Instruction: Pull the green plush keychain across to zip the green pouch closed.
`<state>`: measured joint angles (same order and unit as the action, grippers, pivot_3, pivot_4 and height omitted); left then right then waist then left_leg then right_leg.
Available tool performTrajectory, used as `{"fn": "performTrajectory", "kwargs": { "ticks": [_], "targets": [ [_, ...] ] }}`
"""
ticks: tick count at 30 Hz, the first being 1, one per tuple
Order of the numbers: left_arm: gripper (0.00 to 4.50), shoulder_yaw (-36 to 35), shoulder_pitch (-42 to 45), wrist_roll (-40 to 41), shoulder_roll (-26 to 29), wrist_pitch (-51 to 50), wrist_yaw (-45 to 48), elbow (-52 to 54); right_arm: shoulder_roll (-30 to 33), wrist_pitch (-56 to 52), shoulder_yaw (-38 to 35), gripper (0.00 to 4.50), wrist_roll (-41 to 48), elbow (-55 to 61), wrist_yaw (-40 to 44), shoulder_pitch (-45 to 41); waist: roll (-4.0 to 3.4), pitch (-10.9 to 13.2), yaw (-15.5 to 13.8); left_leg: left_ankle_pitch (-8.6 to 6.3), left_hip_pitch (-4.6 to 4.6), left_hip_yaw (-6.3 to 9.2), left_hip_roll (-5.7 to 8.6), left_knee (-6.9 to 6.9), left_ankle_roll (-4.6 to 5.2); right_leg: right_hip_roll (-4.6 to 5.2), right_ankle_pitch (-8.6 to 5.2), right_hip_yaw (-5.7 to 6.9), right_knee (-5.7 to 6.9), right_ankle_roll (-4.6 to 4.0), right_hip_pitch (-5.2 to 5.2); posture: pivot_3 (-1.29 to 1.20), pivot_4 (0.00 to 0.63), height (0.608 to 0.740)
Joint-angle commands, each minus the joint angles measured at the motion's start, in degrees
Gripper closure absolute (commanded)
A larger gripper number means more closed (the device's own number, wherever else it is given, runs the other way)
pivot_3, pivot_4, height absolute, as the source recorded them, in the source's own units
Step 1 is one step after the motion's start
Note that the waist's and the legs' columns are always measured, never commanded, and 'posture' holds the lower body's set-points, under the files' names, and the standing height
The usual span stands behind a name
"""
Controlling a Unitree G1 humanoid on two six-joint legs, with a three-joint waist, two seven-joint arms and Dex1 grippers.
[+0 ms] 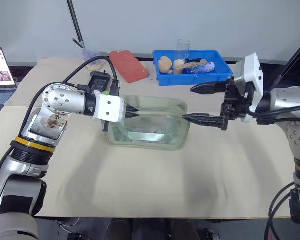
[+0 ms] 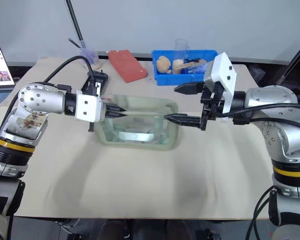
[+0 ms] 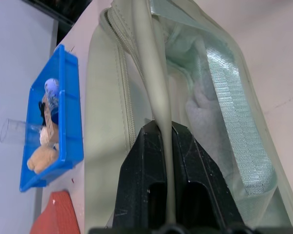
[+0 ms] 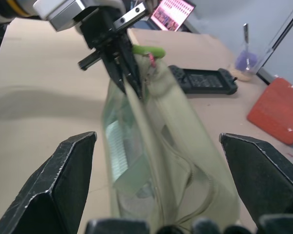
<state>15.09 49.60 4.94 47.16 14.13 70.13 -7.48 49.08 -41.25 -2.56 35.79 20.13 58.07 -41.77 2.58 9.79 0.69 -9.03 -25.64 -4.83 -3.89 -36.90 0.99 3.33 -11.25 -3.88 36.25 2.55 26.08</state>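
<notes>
I have the green pouch (image 1: 147, 127) standing on the tan table (image 1: 155, 190) between my two arms, its top zipper not yet run across, so the job is barely started; the opening gapes along the top in the head views. My left gripper (image 3: 161, 146) has its black fingers (image 3: 136, 170) pinched tight on a pale strap-like edge of the pouch's upper rim, which I read as a passing hold, to be let go before the pull is dragged along the teeth. The green plush keychain (image 4: 147, 50) sits at that same end of the pouch, just beside the left fingers and on the side toward the black controller-like device (image 4: 203, 81); it hangs free, with nothing gripping it.

My right gripper (image 1: 205, 104) hovers at the opposite end of the pouch with its fingers spread wide, one above and one level with the rim, holding nothing; in the right wrist view the pouch runs straight away between the two fingertips (image 4: 63, 165). I judge this as the approach for the rim at that end; the left arm would have to let go, then reach again near the plush.

Beyond the pouch lie a red flat case (image 1: 129, 65) and a blue bin (image 1: 190, 75) of small items, both well apart from the work.
</notes>
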Motion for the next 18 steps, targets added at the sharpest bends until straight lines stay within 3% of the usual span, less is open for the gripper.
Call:
{"fn": "performTrajectory", "kwargs": {
  "ticks": [1, 5, 10, 15, 18],
  "targets": [
    [4.10, -2.61, 0.40, 1.24, -0.51, -0.65, -0.03, 2.07, 0.50, -1.26, -1.35, 0.00, 0.97, 2.53, -1.56, -0.17, 0.00, 0.00, 0.01, 0.00, 0.00, 0.00, -0.01, -0.01, 0.00, 0.00, 0.00, 0.00, 0.00, 0.00, 0.00, 0.00, 0.150, 0.740],
    [2.42, -4.45, 1.00, 5.30, -1.18, -7.96, 0.62, 6.92, 1.86, -2.17, -2.06, 0.00, 0.98, 3.09, -1.94, 1.18, 0.00, 0.00, -0.06, 0.00, -0.01, 0.00, 0.00, -0.03, 0.00, 0.00, 0.00, 0.00, 0.00, 0.01, -0.01, 0.00, 0.150, 0.740],
    [0.03, -7.97, 2.27, 18.50, -2.24, -28.83, 0.25, 17.53, 3.22, 1.29, -0.61, 0.00, -3.06, 1.48, -1.59, 4.88, 0.00, 0.00, 0.00, 0.00, -0.03, 0.03, 0.00, -0.06, 0.00, 0.00, 0.00, 0.00, 0.02, 0.04, -0.02, 0.00, 0.150, 0.740],
    [0.03, -9.44, 3.69, 28.94, -0.99, -44.10, 1.54, 24.96, 1.23, 7.52, 2.34, 0.00, -8.32, -1.57, -1.54, 8.59, 0.00, 0.00, 0.09, 0.00, 0.04, 0.08, 0.01, -0.10, 0.00, -0.04, -0.21, 0.00, 0.10, 0.40, -0.04, 0.00, 0.150, 0.740],
    [0.00, -9.52, 4.49, 30.58, -0.15, -47.18, 2.20, 26.52, -0.04, 8.60, 2.74, 0.87, -8.77, -2.63, -1.34, 8.69, 0.00, 0.00, 0.28, 0.01, 0.08, 0.08, 0.01, -0.10, 0.00, -0.05, -0.23, -0.01, 0.22, 0.41, -0.03, 0.00, 0.150, 0.740]
  ]
}}
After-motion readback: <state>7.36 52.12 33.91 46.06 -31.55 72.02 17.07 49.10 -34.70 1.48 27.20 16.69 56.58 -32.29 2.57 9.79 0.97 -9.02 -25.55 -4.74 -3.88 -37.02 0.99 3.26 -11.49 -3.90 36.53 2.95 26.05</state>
